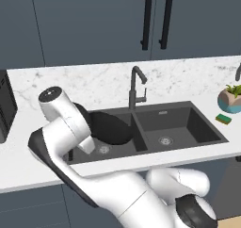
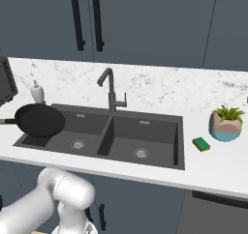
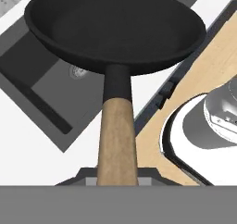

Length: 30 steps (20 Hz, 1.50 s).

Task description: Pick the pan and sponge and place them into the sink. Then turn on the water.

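Note:
The black pan [image 2: 39, 120] hangs over the left basin of the dark grey sink [image 2: 145, 131], its wooden handle [image 3: 117, 140] pointing left, away from the faucet. My gripper [image 3: 117, 181] is shut on the end of that handle, its fingers showing on both sides of it. From the left base camera the pan [image 1: 110, 128] is partly behind my arm, above the sink [image 1: 179, 123]. The green and yellow sponge [image 1: 223, 119] lies on the counter right of the sink, also seen as the sponge [image 2: 201, 144] near the plant. No stream runs from the faucet [image 2: 110, 90].
A potted plant [image 2: 225, 124] stands just behind the sponge. A white soap dispenser [image 2: 38, 93] sits behind the sink's left corner, and a dark appliance [image 1: 4, 104] is at the far left of the counter. Cabinet doors with black handles [image 1: 147, 20] hang above.

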Tool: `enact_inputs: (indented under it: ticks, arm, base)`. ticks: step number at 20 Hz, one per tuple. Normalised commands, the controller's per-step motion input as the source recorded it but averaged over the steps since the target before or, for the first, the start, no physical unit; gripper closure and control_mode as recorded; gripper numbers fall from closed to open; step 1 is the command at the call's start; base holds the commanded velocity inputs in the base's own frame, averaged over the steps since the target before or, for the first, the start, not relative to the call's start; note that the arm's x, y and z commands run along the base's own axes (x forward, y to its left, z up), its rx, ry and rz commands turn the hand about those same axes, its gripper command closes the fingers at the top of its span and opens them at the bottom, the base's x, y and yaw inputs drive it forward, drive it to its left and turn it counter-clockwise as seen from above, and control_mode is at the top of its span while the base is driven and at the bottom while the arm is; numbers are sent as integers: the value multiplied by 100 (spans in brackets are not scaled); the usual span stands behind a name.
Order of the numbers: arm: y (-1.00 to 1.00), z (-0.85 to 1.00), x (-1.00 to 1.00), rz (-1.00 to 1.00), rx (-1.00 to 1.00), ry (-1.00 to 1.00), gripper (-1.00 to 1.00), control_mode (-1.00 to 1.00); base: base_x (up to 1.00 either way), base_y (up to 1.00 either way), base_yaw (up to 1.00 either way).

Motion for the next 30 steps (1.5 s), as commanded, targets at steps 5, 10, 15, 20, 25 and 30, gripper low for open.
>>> enact_inputs:
  ticks: [5,10,15,20,25,30]
  arm:
    - [-100,39,8,2,4,2,100,-100]
    - [-95,7,39,3,17,18,100,-100]
    - [-48,-2,77,28,6,8,100,-100]
    - [-2,-4,90,36,0,20,100,-100]
    - [0,-41,42,9,0,23,100,-100]
    - [5,-48,6,-3,-4,7,100,-100]
  base:
    - [0,0,0]
    - [0,0,0]
    - [0,0,0]
    - [0,0,0]
    - [0,0,0]
    - [0,0,0]
